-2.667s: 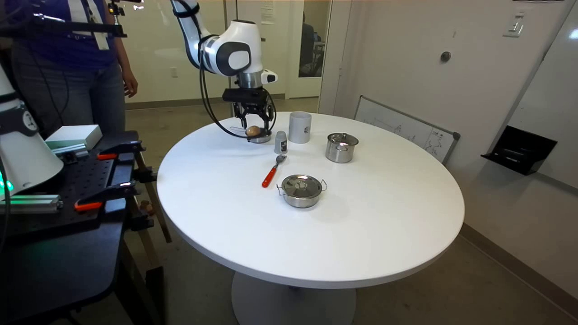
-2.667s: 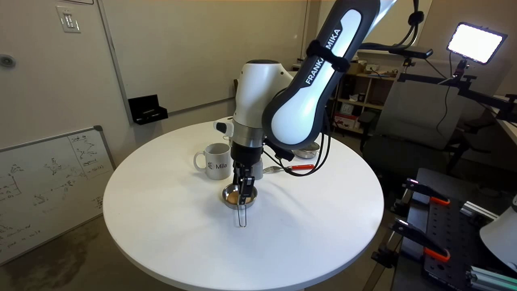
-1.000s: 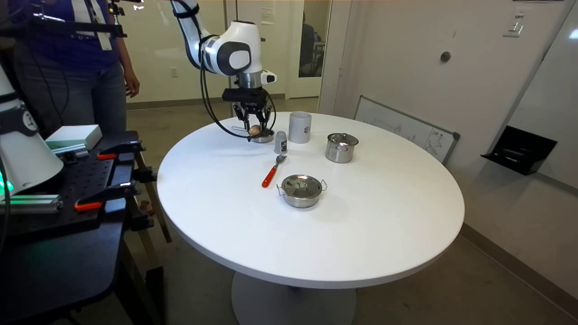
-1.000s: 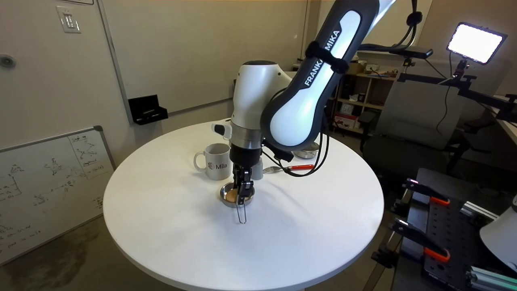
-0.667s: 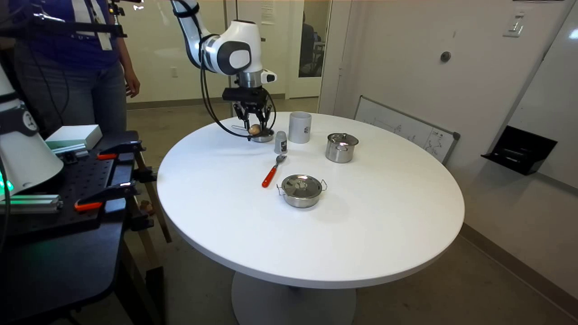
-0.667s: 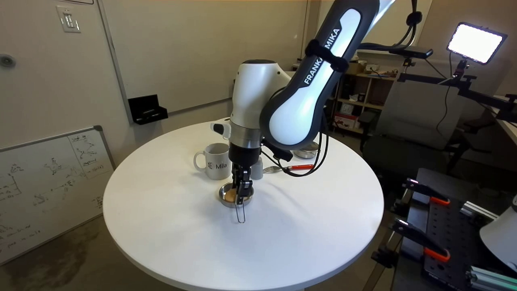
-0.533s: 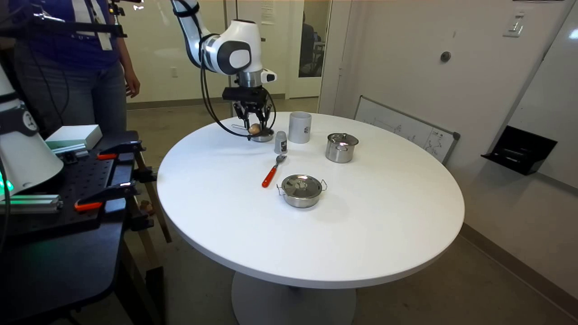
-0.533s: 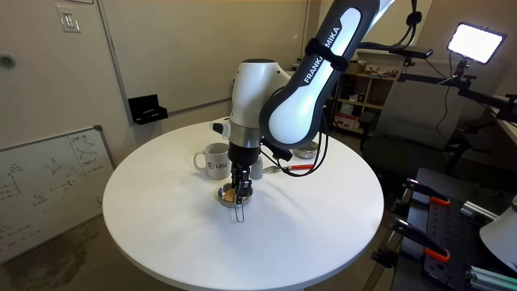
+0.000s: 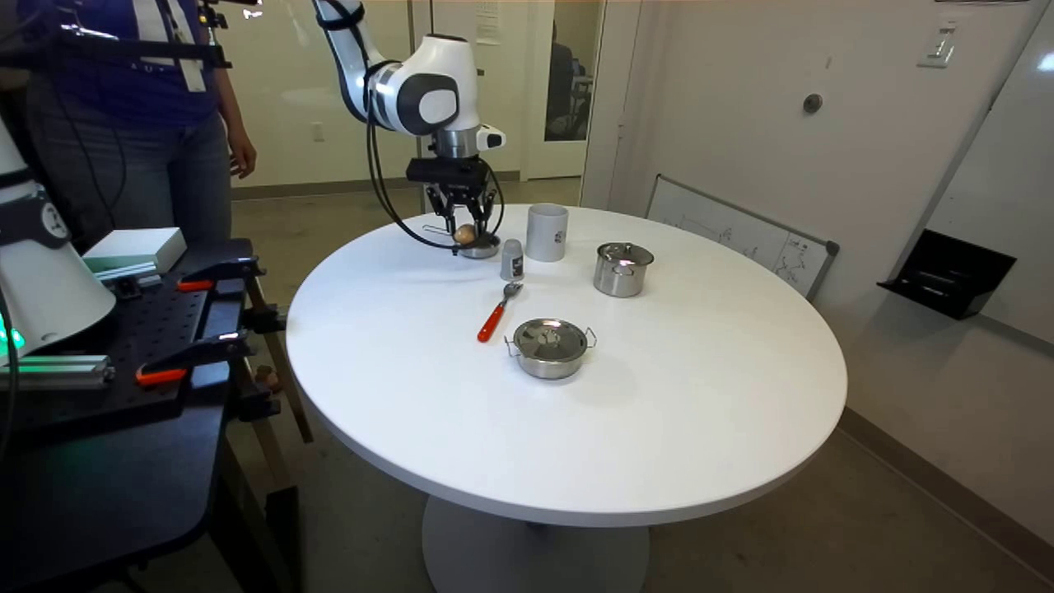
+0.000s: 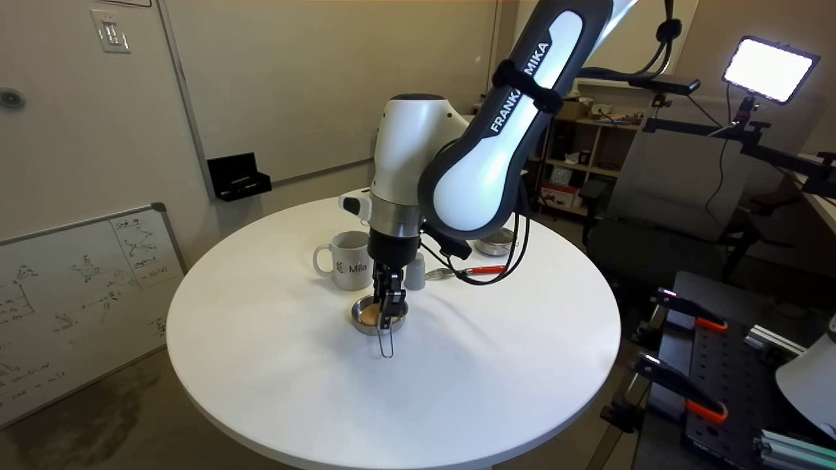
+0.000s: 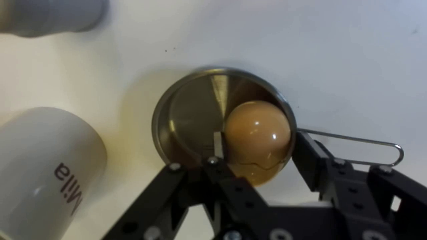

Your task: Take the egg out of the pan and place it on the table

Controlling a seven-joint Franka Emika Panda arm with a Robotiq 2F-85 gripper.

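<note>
The egg [image 11: 258, 125], tan and glossy, lies inside the round steel pan [image 11: 195, 116] against its wall, on the handle side. My gripper [image 11: 260, 140] straddles both: one finger reaches into the pan beside the egg, while the opposite finger presses the outside of the pan wall by the wire handle. So egg and wall are pinched together. In both exterior views the gripper [image 9: 467, 237] points straight down, with the egg [image 9: 464, 235] between its fingers and the pan [image 10: 365, 328] below. Whether the pan rests on the white table [image 9: 700, 395] or hangs just above it, I cannot tell.
Close to the pan stand a white mug [image 9: 547, 233] and a small grey shaker [image 9: 512, 260]. A red-handled utensil [image 9: 492, 323] lies before them. Farther off are a lidded steel pot [image 9: 623, 272] and a wide lidded bowl [image 9: 551, 362]. Cables hang beside the arm.
Since the oldest frames the fingers have come together around egg and pan wall. Over the last second the gripper moves very slightly sideways, and the pan with the egg shifts a little along with it.
</note>
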